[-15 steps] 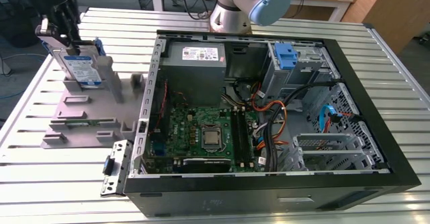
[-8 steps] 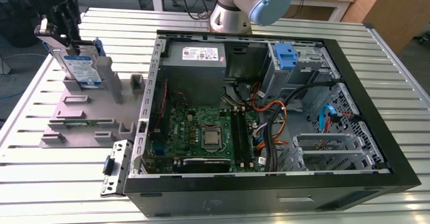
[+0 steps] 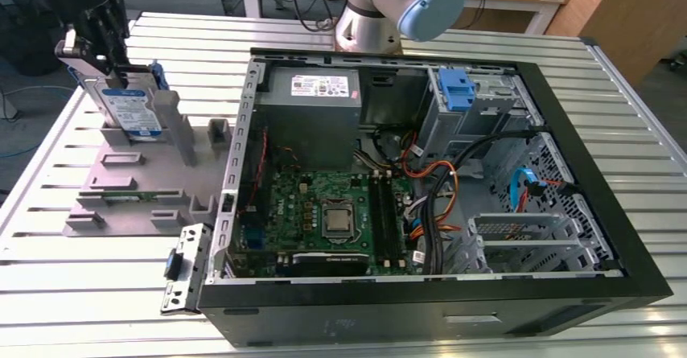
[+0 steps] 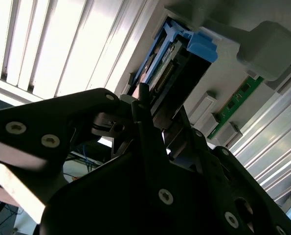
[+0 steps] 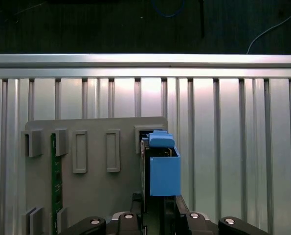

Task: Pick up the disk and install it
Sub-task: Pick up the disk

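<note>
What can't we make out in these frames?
1. Exterior view: disk top edge, partly behind end effector.
2. Second wrist view: most of the disk, blocked by the end effector body.
3. First wrist view: disk label, seen edge-on.
4. Exterior view: drive bay interior, behind blue latch.

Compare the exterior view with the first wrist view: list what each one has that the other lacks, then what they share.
Exterior view: the open computer case, with its power supply and motherboard, and the arm. First wrist view: the blue rail seen end-on from above. Shared: the disk upright in the grey holder on the slatted table, the gripper at its top.
</note>
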`<state>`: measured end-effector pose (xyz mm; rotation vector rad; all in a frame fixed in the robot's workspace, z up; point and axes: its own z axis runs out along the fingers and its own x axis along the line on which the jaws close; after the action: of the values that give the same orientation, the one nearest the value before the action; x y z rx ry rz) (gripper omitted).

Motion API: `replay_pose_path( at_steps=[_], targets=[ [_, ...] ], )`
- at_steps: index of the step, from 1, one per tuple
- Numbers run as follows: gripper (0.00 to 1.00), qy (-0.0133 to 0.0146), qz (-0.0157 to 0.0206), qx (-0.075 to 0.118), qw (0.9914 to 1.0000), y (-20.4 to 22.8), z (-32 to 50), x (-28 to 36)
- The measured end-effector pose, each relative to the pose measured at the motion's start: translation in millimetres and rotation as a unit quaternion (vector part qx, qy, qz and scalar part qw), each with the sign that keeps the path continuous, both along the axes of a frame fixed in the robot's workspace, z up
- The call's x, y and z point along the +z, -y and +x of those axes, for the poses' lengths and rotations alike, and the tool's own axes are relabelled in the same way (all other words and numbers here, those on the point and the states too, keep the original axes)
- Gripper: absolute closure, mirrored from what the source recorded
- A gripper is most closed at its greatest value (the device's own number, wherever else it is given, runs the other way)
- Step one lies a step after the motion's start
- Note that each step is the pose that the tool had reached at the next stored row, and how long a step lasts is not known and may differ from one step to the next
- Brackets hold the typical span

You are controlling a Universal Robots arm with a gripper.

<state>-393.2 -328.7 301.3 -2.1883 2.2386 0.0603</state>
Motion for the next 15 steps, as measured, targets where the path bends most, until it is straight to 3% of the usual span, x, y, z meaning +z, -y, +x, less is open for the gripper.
replay_pose_path(
  at_steps=[15],
  targets=[
    [0.65,-0.0001,-0.0017,-0.033,0.99945,0.0,0.0,0.3]
  ],
)
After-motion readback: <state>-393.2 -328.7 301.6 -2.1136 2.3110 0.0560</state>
